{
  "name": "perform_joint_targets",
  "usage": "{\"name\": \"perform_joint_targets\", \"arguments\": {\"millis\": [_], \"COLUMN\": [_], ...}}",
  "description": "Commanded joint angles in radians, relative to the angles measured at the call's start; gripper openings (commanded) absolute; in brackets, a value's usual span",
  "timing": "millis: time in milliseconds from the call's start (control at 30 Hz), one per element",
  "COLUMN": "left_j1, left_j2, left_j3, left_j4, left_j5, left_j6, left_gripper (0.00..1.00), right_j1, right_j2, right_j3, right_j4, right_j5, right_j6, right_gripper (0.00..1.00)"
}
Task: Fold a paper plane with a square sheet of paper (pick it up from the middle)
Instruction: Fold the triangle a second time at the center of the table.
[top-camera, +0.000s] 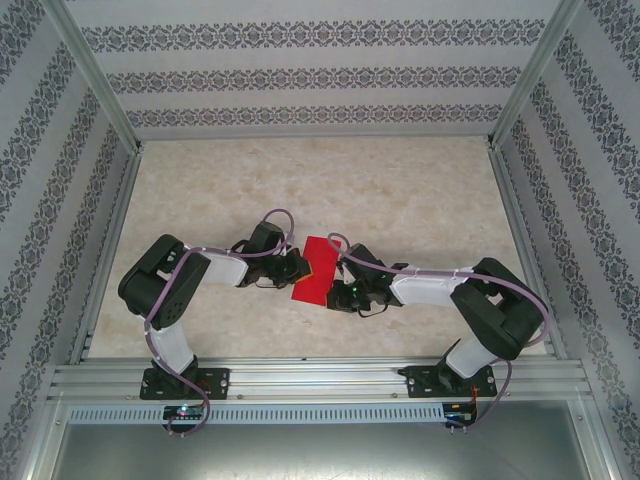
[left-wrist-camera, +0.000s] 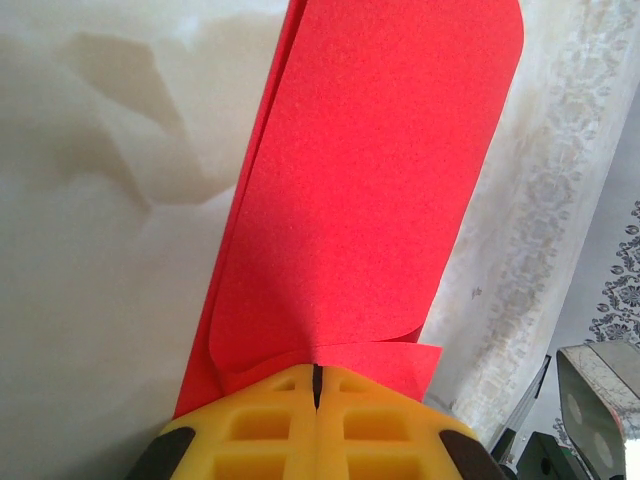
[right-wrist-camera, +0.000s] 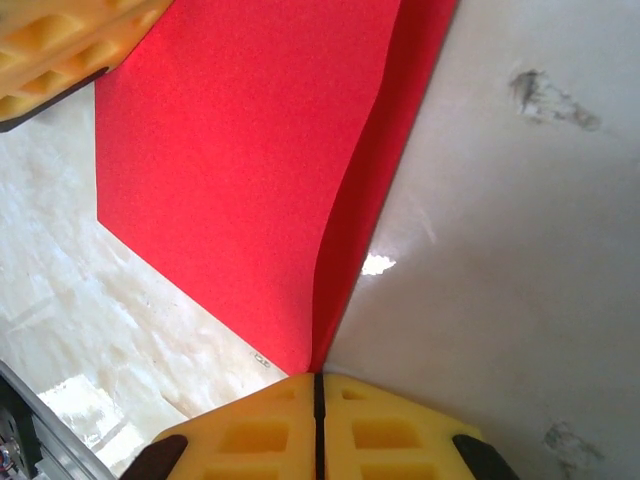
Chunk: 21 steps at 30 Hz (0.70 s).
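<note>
A folded red sheet of paper sits at the middle of the desk, left jaws clamped shut on its left edge, right jaws slightly open at its right.

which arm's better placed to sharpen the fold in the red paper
Right, probably: the right fingers are slightly open right by the red paper's fold line, while the left fingers clamp the loose curled layers.

Clamped tight — left pincer only
</note>
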Motion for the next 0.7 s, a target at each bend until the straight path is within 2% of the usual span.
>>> {"name": "perform_joint_targets", "arguments": {"millis": [0,100,167,333,400,667], "left_j1": [0.002,0.002,0.002,0.002,0.002,0.002], "left_j2": [0.054,0.051,0.051,0.051,0.051,0.047], "left_j3": [-0.028,-0.027,-0.027,-0.027,-0.028,-0.033], "left_j4": [-0.144,-0.145,-0.145,-0.146,-0.144,-0.139], "left_j5": [-0.056,-0.056,-0.054,-0.054,-0.054,-0.057], "left_j6": [0.029,0.031,0.032,0.033,0.033,0.037], "left_gripper": [0.0,0.0,0.0,0.0,0.0,0.0], "right_j1": [0.003,0.001,0.001,0.01,0.015,0.011], "right_j2": [-0.029,-0.11,-0.119,0.012,0.072,0.172], "right_j3": [0.014,0.069,0.09,0.162,0.18,0.031], "right_j4": [-0.131,-0.156,-0.111,0.021,0.004,0.106], "right_j5": [0.075,0.093,0.064,-0.048,-0.027,-0.027], "right_j6": [-0.008,-0.024,-0.021,0.009,0.005,0.054], "right_gripper": [0.1,0.1,0.1,0.11,0.11,0.1]}}
